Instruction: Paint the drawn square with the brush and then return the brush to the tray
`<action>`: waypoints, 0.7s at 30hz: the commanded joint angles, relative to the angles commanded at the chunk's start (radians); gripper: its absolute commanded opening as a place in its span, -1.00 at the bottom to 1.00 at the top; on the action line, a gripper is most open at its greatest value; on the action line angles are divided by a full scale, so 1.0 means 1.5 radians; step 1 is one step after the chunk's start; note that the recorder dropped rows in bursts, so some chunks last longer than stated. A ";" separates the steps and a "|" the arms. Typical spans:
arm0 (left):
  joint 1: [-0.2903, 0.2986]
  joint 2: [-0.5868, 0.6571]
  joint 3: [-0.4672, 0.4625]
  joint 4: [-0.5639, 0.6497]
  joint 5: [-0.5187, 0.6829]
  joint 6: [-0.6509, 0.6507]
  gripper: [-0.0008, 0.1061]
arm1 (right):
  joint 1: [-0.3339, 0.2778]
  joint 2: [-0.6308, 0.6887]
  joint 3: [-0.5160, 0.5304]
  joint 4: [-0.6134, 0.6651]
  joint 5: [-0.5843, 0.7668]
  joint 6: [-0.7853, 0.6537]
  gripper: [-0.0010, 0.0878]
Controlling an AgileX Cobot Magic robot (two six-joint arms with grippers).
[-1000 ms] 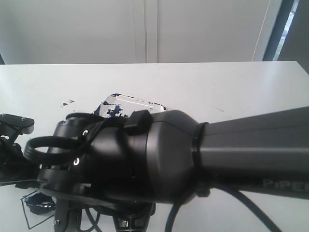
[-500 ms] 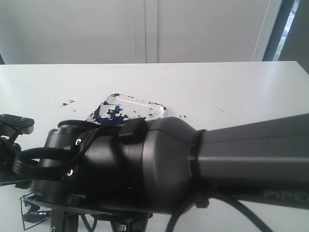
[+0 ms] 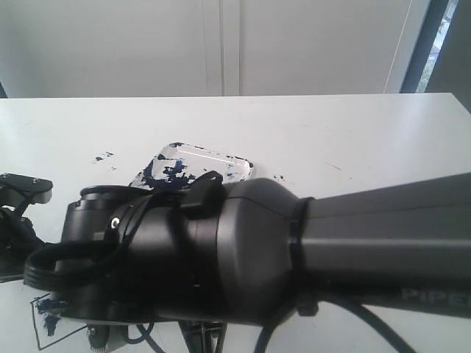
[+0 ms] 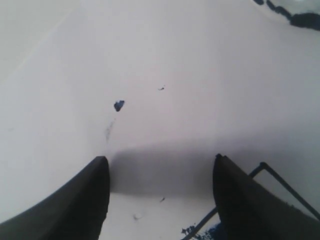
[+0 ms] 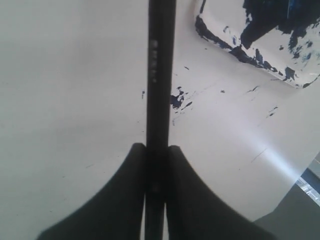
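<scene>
My right gripper (image 5: 157,147) is shut on the brush (image 5: 160,75), a thin black stick that runs straight out from between the fingers; its tip is out of view. The tray (image 3: 199,163), clear and smeared dark blue, lies on the white table behind the right arm (image 3: 243,250), and its corner (image 5: 260,35) shows in the right wrist view. The drawn square (image 3: 45,323) sits at the lower left with blue daubs inside, partly covered by that arm. My left gripper (image 4: 159,162) is open and holds nothing, close beside a corner of the square's outline (image 4: 272,174).
Loose paint splatters (image 3: 101,157) lie left of the tray, and more splatters (image 5: 177,100) lie near its corner. A single blue fleck (image 4: 119,105) marks the table ahead of the left gripper. The left arm's body (image 3: 15,220) sits at the far left. A wall stands behind the table.
The right arm's wrist has moved only slightly, uncovering more of the tray. The left arm has barely moved.
</scene>
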 joint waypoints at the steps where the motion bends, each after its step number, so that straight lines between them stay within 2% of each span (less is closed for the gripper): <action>1: 0.000 0.002 0.000 0.000 0.002 0.000 0.21 | 0.000 0.000 0.000 0.010 0.000 0.000 -0.98; 15: 0.000 0.018 0.000 0.000 0.003 -0.002 0.21 | 0.040 0.000 0.000 0.046 0.000 -0.014 -0.98; 21: 0.000 0.018 0.000 0.000 0.003 -0.002 0.21 | 0.034 0.000 0.000 0.001 0.000 -0.014 -0.98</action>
